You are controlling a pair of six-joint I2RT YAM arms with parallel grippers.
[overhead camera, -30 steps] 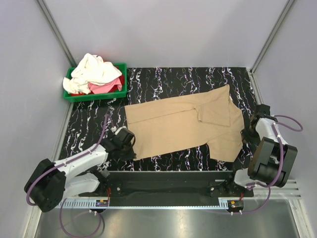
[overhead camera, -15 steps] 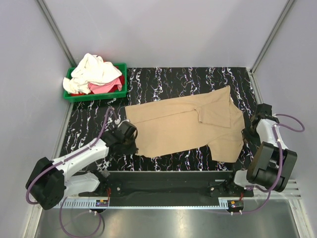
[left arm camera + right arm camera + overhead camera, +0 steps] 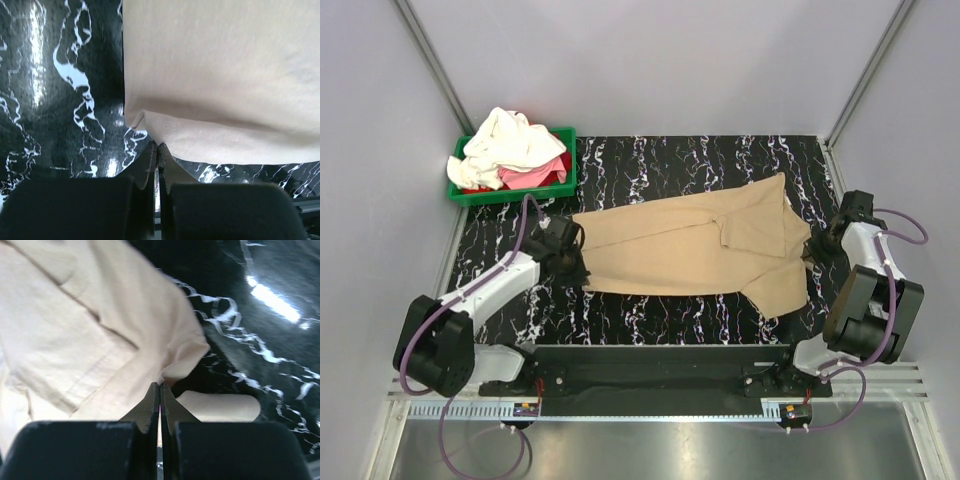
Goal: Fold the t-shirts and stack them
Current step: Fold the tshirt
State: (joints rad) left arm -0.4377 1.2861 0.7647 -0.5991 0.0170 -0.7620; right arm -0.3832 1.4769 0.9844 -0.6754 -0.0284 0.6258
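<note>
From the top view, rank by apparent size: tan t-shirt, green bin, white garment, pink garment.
1. tan t-shirt
2. green bin and white garment: too alike to separate
3. pink garment, mostly buried

A lab robot cell (plain grey walls [image 3: 670, 60], aluminium frame [image 3: 430, 60]).

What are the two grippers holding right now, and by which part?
Both are shut on the tan t-shirt: the left gripper pinches its near hem corner, the right gripper pinches a fold at its opposite, sleeve-end edge.

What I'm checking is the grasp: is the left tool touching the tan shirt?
Touching. Left wrist view shows the left tool pinching the tan shirt at its hem.
</note>
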